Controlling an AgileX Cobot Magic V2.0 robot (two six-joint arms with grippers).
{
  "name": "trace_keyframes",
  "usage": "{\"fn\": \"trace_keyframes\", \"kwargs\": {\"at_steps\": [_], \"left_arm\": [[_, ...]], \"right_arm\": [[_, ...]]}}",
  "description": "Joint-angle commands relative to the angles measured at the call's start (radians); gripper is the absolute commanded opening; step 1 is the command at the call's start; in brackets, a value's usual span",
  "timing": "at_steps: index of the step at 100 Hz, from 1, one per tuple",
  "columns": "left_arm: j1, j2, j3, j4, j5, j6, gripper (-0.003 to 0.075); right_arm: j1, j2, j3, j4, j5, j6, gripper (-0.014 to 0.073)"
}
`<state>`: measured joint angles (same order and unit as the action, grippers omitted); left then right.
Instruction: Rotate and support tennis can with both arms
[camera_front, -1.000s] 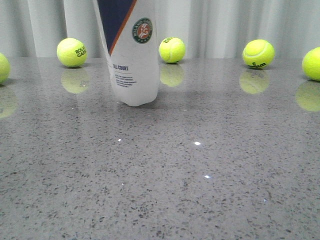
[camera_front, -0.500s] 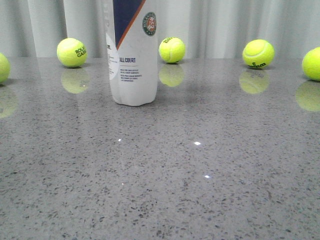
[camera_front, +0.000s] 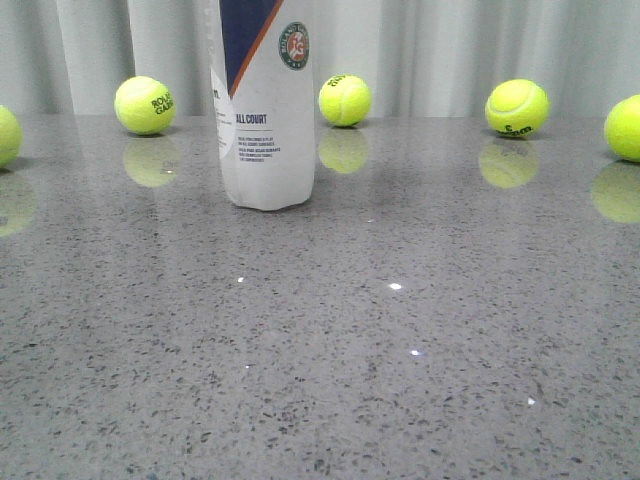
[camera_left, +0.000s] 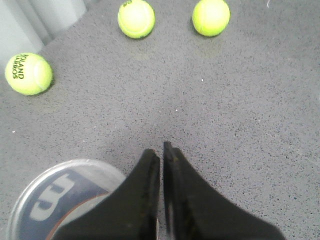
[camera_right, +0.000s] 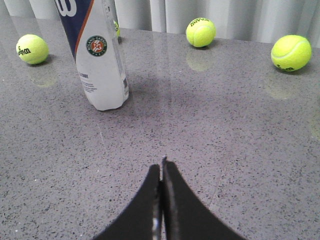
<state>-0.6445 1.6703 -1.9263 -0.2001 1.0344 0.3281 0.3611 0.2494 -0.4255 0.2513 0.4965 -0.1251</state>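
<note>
Left hand (camera_left: 161, 150) narrow – right hand (camera_right: 162, 167) narrow | tennis can (camera_front: 265, 120) upright – axis vertical

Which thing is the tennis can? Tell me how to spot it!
Look at the shiny grey table with yellow-green tennis balls lined up near the curtain at the back. Toward the left, between two of those balls, one tall tube stands upright: the tennis can. It is the only white thing there, with a navy panel, an orange stripe and a round green-red badge.
</note>
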Motion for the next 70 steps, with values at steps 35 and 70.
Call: {"fn": "trace_keyframes", "kwargs": {"at_steps": [35,70], "left_arm": [[0.000,-0.330,0.424,-0.081,-0.393,-0.012,-0.0019],[0.000,-0.581,0.849,-0.102,-0.600,-0.012,-0.0019]], "right_arm": [[-0.004,0.009,-0.025,0.010,-0.072,-0.001,-0.0061],[-0.004,0.009,-0.025,0.010,-0.072,-0.001,-0.0061]]}}
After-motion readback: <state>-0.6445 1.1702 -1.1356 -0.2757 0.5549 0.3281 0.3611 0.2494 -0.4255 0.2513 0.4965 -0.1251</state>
